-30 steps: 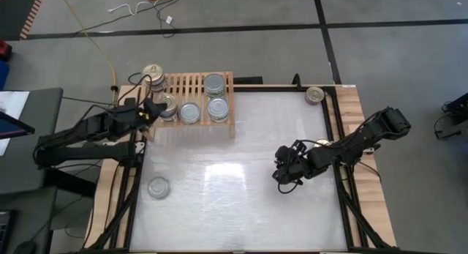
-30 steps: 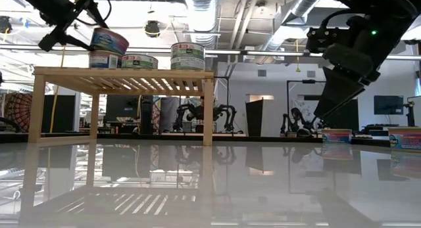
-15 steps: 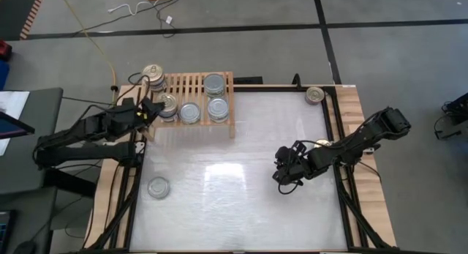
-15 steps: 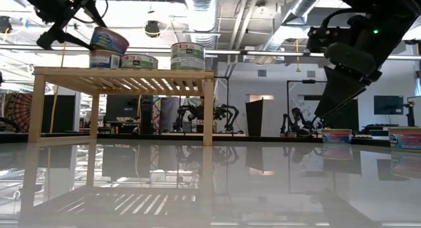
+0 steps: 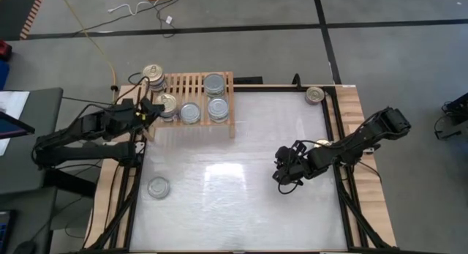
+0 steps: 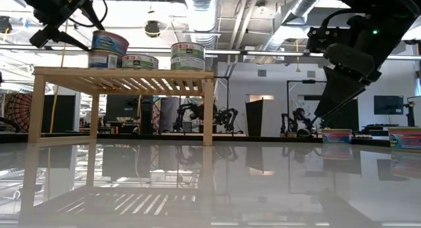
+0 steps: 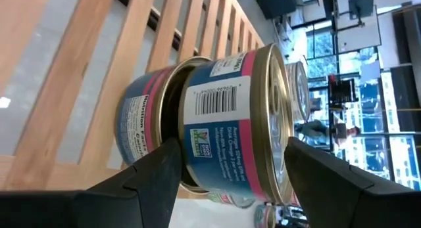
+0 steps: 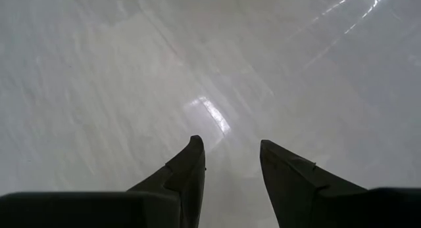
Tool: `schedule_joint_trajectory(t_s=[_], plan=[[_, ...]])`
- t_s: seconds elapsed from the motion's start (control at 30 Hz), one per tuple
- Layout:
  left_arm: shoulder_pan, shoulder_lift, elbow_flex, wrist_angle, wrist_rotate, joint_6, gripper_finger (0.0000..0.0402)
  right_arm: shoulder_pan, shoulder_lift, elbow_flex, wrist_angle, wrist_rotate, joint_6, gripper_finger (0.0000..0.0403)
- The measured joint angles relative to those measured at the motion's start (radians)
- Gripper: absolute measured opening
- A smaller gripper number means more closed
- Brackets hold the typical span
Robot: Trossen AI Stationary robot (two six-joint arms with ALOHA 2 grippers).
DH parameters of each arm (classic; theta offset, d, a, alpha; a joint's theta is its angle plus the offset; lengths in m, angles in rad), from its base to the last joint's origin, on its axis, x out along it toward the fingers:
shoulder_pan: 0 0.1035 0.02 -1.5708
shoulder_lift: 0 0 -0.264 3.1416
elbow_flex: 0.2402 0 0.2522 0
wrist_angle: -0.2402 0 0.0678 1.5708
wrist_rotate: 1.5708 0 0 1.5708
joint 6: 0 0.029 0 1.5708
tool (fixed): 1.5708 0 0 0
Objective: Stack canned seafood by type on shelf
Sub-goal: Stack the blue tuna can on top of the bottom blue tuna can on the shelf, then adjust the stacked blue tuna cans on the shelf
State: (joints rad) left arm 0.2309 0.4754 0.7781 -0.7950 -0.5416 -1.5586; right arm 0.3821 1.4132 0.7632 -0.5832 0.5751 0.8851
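Two cans sit stacked at the shelf's [image 5: 196, 86] left end, and your left gripper [image 5: 151, 110] stands open just off the tilted top can [image 6: 109, 41] (skewed, so likely to slip). Your right gripper [image 8: 230, 163], part-open and empty, hangs well clear of the shelf.

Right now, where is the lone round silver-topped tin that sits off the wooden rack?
In the high view, the lone silver-topped tin sits on the white tabletop near its front left corner, well in front of the light-wood slatted shelf.
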Motion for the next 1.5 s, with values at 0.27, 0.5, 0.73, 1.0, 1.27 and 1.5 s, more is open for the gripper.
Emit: schedule_joint_trajectory(t_s=[0.27, 0.5, 0.73, 1.0, 1.27, 1.5], plan=[[0.000, -0.001, 0.001, 0.001, 0.019, -0.002, 0.0259, 0.004, 0.000, 0.000, 0.000, 0.000, 0.004, 0.0172], [0.000, -0.012, 0.028, -0.007, -0.009, 0.010, 0.0259, 0.004, 0.000, 0.000, -0.001, 0.000, 0.004, 0.0172], [-0.002, -0.012, 0.053, -0.007, 0.006, 0.017, 0.0259, 0.004, 0.000, 0.000, -0.006, 0.000, 0.004, 0.0172], [-0.002, -0.012, 0.077, 0.007, 0.013, 0.171, 0.0259, 0.007, 0.000, 0.000, -0.007, 0.000, 0.007, 0.0172], [-0.067, -0.004, 0.069, 0.117, 0.018, 0.385, 0.0259, 0.036, 0.000, 0.000, -0.007, 0.000, 0.007, 0.0172], [-0.090, -0.007, 0.087, 0.009, -0.106, 0.399, 0.0259, 0.044, 0.000, 0.000, -0.007, 0.000, 0.031, 0.0172]])
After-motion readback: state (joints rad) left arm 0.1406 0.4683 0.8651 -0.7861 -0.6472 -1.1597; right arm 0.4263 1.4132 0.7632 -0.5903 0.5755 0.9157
